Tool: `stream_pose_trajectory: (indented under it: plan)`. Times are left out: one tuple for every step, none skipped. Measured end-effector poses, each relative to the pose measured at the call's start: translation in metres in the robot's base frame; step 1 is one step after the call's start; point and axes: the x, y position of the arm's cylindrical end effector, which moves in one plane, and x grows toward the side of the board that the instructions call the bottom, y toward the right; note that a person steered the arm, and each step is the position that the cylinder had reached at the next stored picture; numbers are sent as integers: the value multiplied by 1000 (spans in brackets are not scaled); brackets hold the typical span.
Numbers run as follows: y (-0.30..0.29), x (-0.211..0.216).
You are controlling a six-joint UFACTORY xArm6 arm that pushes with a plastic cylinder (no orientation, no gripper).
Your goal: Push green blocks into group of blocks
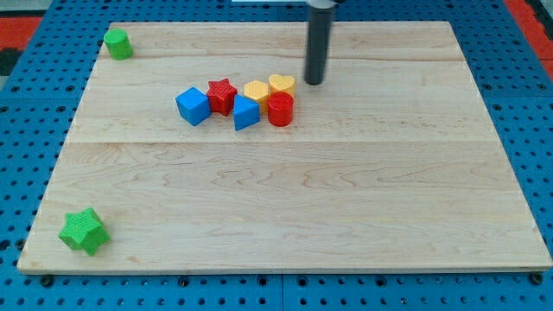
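Observation:
A green cylinder-like block (117, 42) sits at the board's top left corner. A green star block (84, 231) sits at the bottom left corner. A group stands in the upper middle: a blue cube (193, 105), a red star (222, 95), a blue block (245, 113), a yellow hexagon-like block (257, 91), a yellow heart (282, 84) and a red cylinder (280, 110). My tip (313, 82) rests on the board just to the right of the yellow heart, far from both green blocks.
The wooden board (346, 199) lies on a blue pegboard surface (26, 130) that surrounds it on all sides.

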Motion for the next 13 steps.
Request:
stream_pose_trajectory:
  plan:
    - [-22,-34]
    - [-88,-86]
    - [-215,-69]
    - [-302,-41]
    - [-317,-25]
    - [-330,-22]
    - [-321,-84]
    - [-310,-114]
    - [-330,-121]
    - [-329,-130]
    - [-314,-133]
    - [-207,-72]
    - [-149,-8]
